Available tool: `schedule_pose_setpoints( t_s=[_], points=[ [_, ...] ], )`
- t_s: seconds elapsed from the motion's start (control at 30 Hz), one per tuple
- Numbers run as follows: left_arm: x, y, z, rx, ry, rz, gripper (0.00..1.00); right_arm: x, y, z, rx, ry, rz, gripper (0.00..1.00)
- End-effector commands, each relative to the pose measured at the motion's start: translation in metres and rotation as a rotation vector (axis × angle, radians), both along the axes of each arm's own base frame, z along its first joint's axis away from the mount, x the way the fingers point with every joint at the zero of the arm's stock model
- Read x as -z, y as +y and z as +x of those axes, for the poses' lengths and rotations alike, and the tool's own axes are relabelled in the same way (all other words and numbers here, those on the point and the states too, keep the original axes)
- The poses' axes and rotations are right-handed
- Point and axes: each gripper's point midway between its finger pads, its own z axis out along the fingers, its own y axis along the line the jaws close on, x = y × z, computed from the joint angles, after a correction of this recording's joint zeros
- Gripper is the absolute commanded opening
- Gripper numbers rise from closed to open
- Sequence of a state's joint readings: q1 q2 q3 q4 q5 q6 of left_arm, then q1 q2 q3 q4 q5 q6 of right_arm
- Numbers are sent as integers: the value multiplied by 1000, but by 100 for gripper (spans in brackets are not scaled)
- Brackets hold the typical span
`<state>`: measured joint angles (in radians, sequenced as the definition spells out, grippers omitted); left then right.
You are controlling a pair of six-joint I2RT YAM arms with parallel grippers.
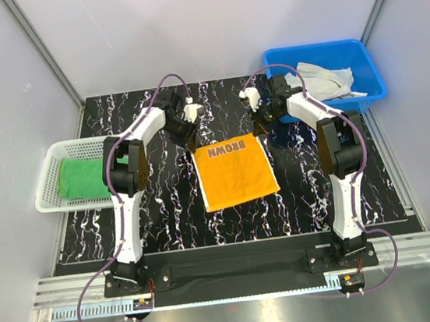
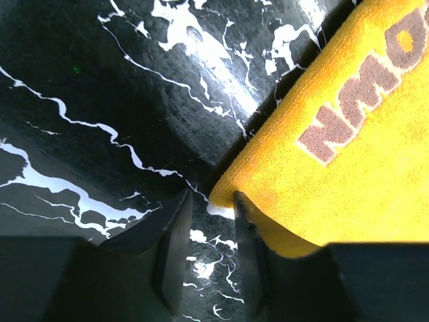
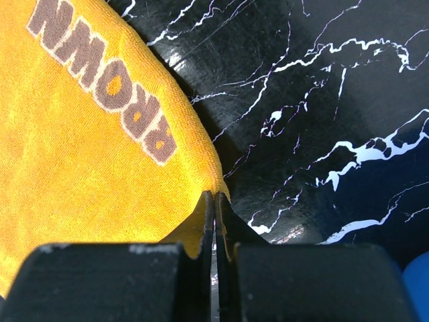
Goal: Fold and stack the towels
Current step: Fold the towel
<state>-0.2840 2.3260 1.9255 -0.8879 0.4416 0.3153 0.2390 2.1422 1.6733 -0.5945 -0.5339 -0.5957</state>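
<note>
Towel of orange-yellow terry (image 1: 236, 175) lies flat, roughly square, in the middle of the black white-veined table (image 1: 167, 214), with brown lettering (it reads BROWN) along its far edge. Level with it at the left, a plain green towel (image 1: 80, 180) sits inside a white slotted plastic basket (image 1: 45, 203). At the far left corner the left tool (image 2: 213, 201) is released, its fingers apart with the corner tip just at their mouth. At the far right corner the right tool (image 3: 214, 196) is clenched on the cloth's corner. Farthest right, a blue plastic bin (image 1: 311, 48) holds crumpled pale towels (image 1: 323, 78).
</note>
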Motion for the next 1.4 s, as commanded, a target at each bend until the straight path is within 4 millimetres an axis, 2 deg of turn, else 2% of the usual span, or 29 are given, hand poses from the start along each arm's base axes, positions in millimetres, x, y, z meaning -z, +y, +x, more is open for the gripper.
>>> schedule_pose_setpoints(
  t_s=[0.0, 0.17, 0.27, 0.3, 0.33, 0.37, 0.47, 0.5, 0.57, 0.6, 0.63, 0.77, 0.83, 0.9, 0.93, 0.97, 1.0, 1.03, 1.07, 1.1, 1.2, 1.33, 1.37],
  points=[
    [-4, -1, -5, 26, 27, -22, 35, -10, -2, 15, 4, -54, 0, 0],
    [0, 2, -9, 29, 41, -7, 29, -10, -2, 17, 6, -58, 3, 0],
    [1, -1, -11, 45, 48, -17, 22, -8, -1, 17, 6, -52, 6, 0],
    [1, -1, -10, 45, 40, -11, 16, -8, -1, 17, 7, -51, 9, 0],
    [0, -2, -8, 48, 32, -10, 4, -8, 0, 17, 4, -48, 12, 0],
    [-1, 1, -6, 44, 19, 4, 0, -10, 1, 18, 2, -53, 17, 0],
    [-13, 2, 5, 36, -44, 14, 0, -16, 3, 21, 4, -72, 30, 0],
    [-23, 6, 14, 20, -97, 30, 0, -18, 4, 21, 2, -76, 33, 0],
    [-33, 9, 17, 14, -137, 32, 0, -26, 6, 25, 7, -92, 49, 0],
    [-47, 13, 25, -5, -194, 46, 0, -29, 9, 23, 4, -84, 71, 0],
    [-52, 15, 26, -11, -210, 48, 0, -36, 11, 26, 7, -107, 83, 0],
    [-71, 23, 29, -37, -263, 75, 0, -35, 12, 24, 21, -114, 101, 0],
    [-74, 24, 26, -40, -259, 79, 0, -40, 12, 26, 23, -143, 103, 0],
    [-79, 26, 22, -47, -259, 85, 0, -35, 6, 25, 40, -169, 76, 0],
    [-80, 27, 19, -50, -260, 91, 0, -49, 5, 32, 46, -235, 81, 0],
    [-90, 26, 17, -47, -286, 82, 0, -40, 0, 26, 51, -239, 60, 0],
    [-84, 27, 9, -43, -273, 90, 0, -45, -2, 25, 53, -291, 66, 0],
    [-87, 27, 6, -43, -281, 93, 0, -62, -1, 33, 58, -351, 76, 0],
    [-96, 28, 5, -43, -313, 88, 0, -53, -4, 25, 60, -351, 69, 0],
    [-91, 28, -2, -40, -300, 94, 0, -60, -4, 29, 64, -399, 80, 0],
    [-97, 26, -10, -32, -315, 96, 0, -68, -5, 20, 69, -417, 97, 0],
    [-90, 28, -26, -36, -284, 113, 0, -74, 0, -1, 19, -430, 123, 0],
    [-95, 29, -27, -41, -297, 112, 0, -75, 1, -4, 5, -443, 123, 0]
  ],
)
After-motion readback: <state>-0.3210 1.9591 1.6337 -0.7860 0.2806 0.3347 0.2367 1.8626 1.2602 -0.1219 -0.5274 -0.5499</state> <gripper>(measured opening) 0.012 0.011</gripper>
